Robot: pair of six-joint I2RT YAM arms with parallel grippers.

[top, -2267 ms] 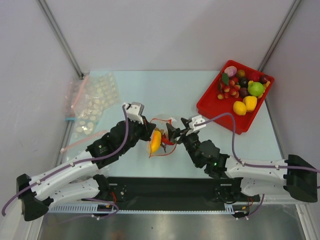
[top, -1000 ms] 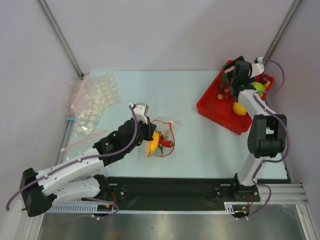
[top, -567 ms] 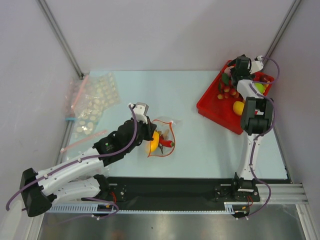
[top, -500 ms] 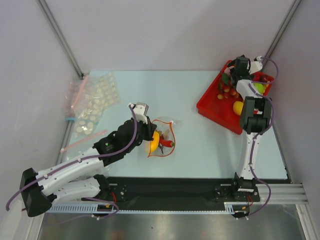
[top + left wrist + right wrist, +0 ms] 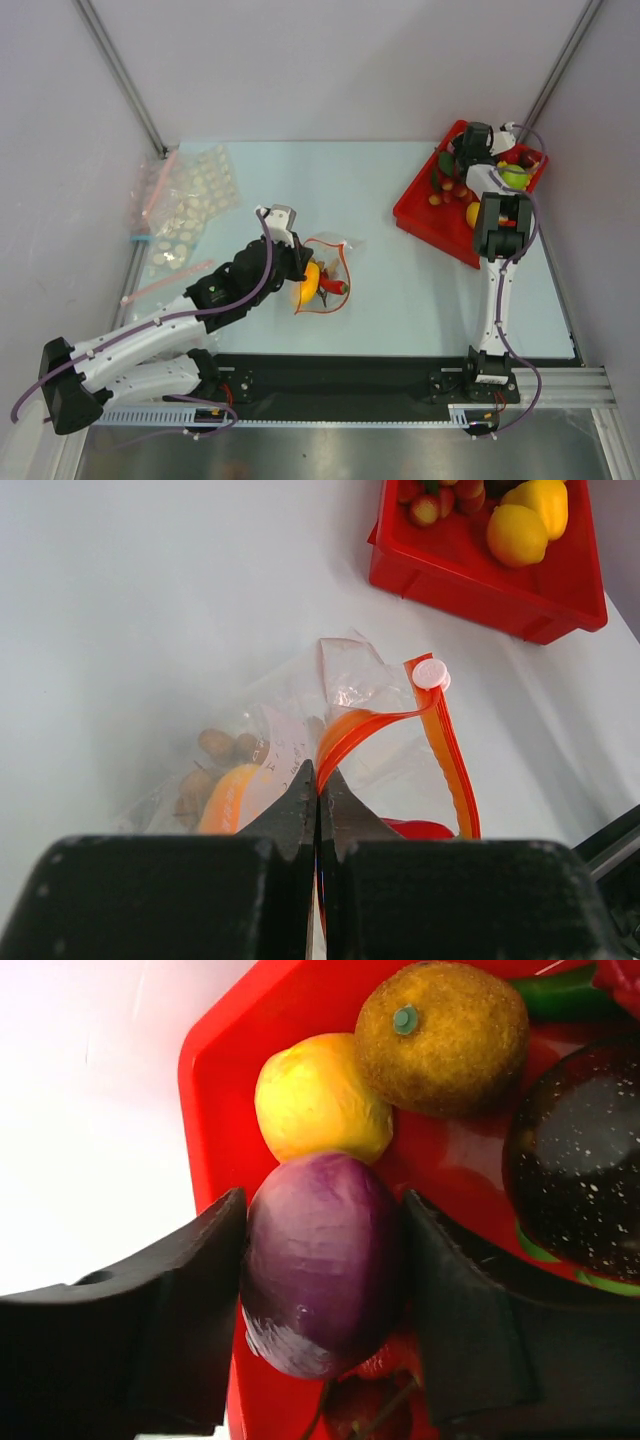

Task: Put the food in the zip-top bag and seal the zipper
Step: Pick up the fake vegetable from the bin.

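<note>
The zip-top bag lies mid-table with its mouth propped open. An orange piece, brown nut clusters and a red chili sit inside it. My left gripper is shut on the red-orange zipper and holds that edge up. My right gripper is down in the red tray, both fingers pressed against the sides of a purple onion. In the top view the right gripper sits at the tray's far end.
More food fills the tray: a yellow fruit, an orange and a dark purple fruit crowd the onion. Dotted clear bags lie at the far left. The red tray's near wall faces the bag.
My right arm left the bag, swung over to the tray, and its jaws narrowed onto the purple onion. The left gripper kept its hold on the zipper.
</note>
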